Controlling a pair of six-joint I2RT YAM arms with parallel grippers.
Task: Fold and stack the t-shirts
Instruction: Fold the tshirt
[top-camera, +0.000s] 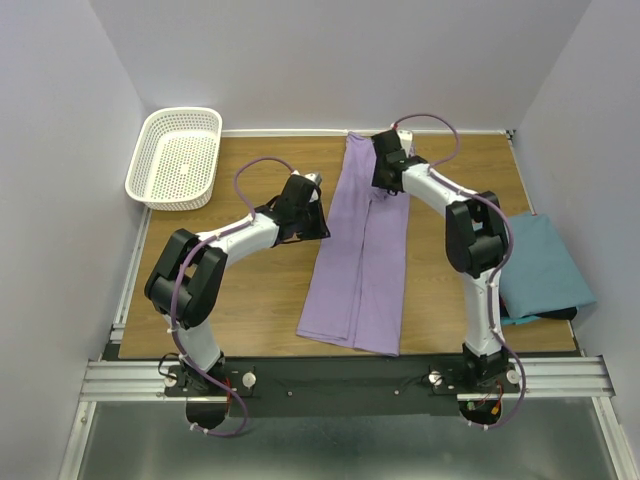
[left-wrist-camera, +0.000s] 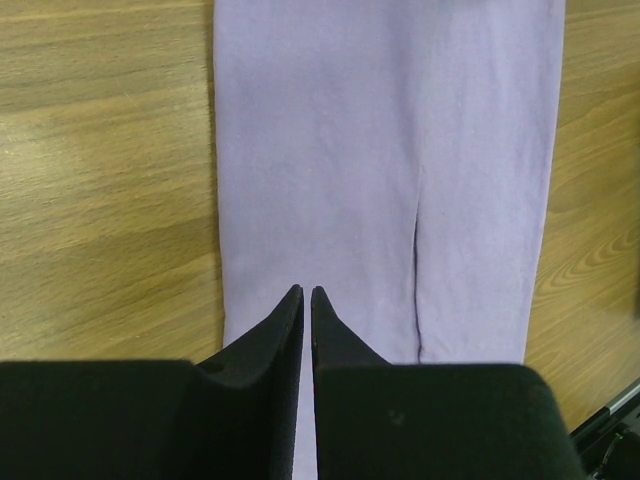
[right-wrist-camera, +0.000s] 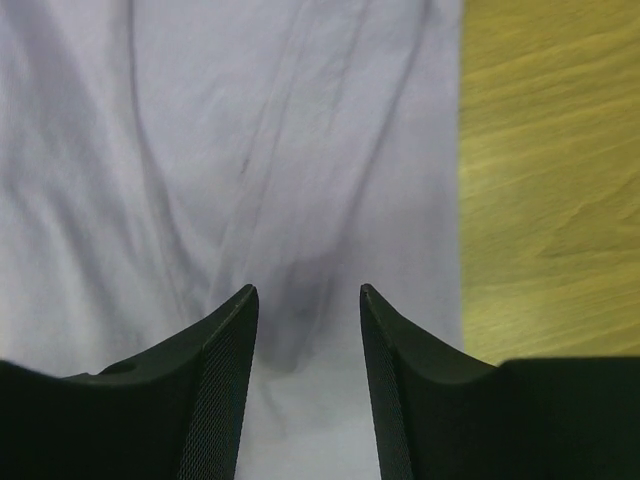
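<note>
Wood table (top-camera: 250, 300); lavender t-shirt (top-camera: 365, 260) beneath parted right fingers (right-wrist-camera: 243, 308); left fingers (left-wrist-camera: 296, 312) clenched above its edge.

My right arm (top-camera: 478, 235) hides part of the teal shirt (top-camera: 545, 265); the far end of the purple shirt (top-camera: 365, 250) sits, perhaps, beneath my right end effector (right-wrist-camera: 305, 295).

I see a white mesh basket (top-camera: 176, 160) in the far left corner of my brown wooden table (top-camera: 270, 290), near the wall.
</note>
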